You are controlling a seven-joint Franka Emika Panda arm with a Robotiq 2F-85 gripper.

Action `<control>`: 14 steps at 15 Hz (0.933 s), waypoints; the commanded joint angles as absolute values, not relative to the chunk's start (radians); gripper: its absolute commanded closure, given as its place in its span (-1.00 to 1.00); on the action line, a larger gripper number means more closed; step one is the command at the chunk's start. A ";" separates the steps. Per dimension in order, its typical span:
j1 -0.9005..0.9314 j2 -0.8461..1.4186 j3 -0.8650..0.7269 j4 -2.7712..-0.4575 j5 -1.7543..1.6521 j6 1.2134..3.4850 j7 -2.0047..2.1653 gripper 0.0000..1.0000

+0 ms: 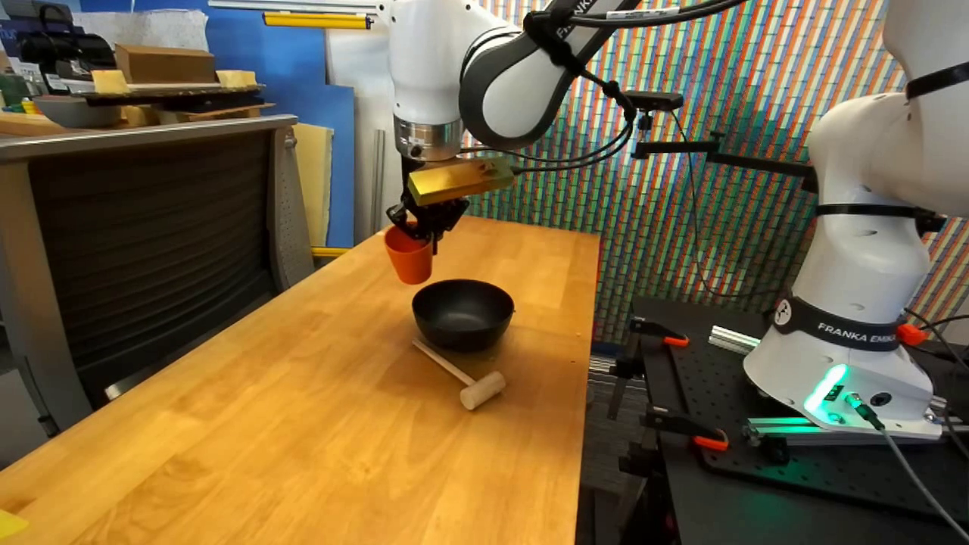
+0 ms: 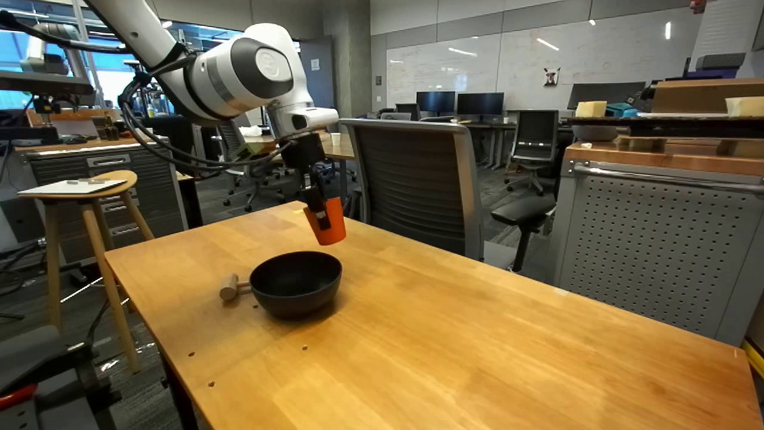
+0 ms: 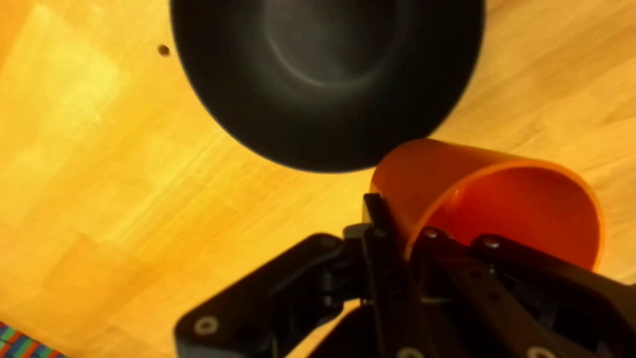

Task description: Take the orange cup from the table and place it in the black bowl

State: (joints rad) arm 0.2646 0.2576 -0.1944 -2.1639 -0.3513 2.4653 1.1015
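My tool (image 3: 403,228) is pinching the wall of the orange cup (image 1: 410,261), one finger inside, one outside. Wooden surface (image 1: 318,424) under everything. Black bowl (image 1: 463,329) upright on it. Wooden mallet (image 1: 471,386) lying just beside the bowl; touching or not, can't tell. Cup: up off the surface, tilted, to one side of the bowl, near it but not over the opening.

Step, my read: the carry. Pick-up done, placing not. Next I need to shift the cup across until it's over the bowl, bring it nearer upright, keep its base above the rim on the way, lower, then part the fingers. Risks, guessing: base catches the rim, or the cup swivels, since I only have one side of its wall.

View differences: wrist view best shows the inner finger going over the cup's rim, plus the bowl's floor. There the cup's base overlaps the bowl's edge, reads like contact; in an exterior view a bit of surface shows between the cup (image 2: 335,221) and bowl, so apart. Mallet isn't in the wrist view. Its handle (image 1: 443,362) shows at length in an exterior view; in an exterior view the bowl hides most of that, leaving the mallet head (image 2: 228,288) and a stub.
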 commanded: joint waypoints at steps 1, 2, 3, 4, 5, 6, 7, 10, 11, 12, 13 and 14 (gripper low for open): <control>0.208 0.249 -0.134 -2.202 -0.279 2.340 1.147 0.98; 0.197 0.255 -0.118 -2.211 -0.247 2.315 1.139 0.98; 0.187 0.263 -0.105 -2.217 -0.218 2.299 1.133 0.98; 0.178 0.269 -0.093 -2.226 -0.197 2.298 1.125 0.97; 0.170 0.278 -0.083 -2.233 -0.178 2.310 1.115 0.97; 0.163 0.286 -0.074 -2.244 -0.170 2.346 1.100 0.96; 0.145 0.292 -0.055 -2.257 -0.137 2.384 1.038 0.95; 0.121 0.301 -0.032 -2.281 -0.088 2.493 0.930 0.93; 0.115 0.297 -0.030 -2.287 -0.075 2.519 0.895 0.40; 0.115 0.285 -0.033 -2.295 -0.077 2.532 0.869 0.39; 0.115 0.268 -0.037 -2.303 -0.079 2.539 0.844 0.26; 0.114 0.250 -0.041 -2.308 -0.083 2.537 0.822 0.09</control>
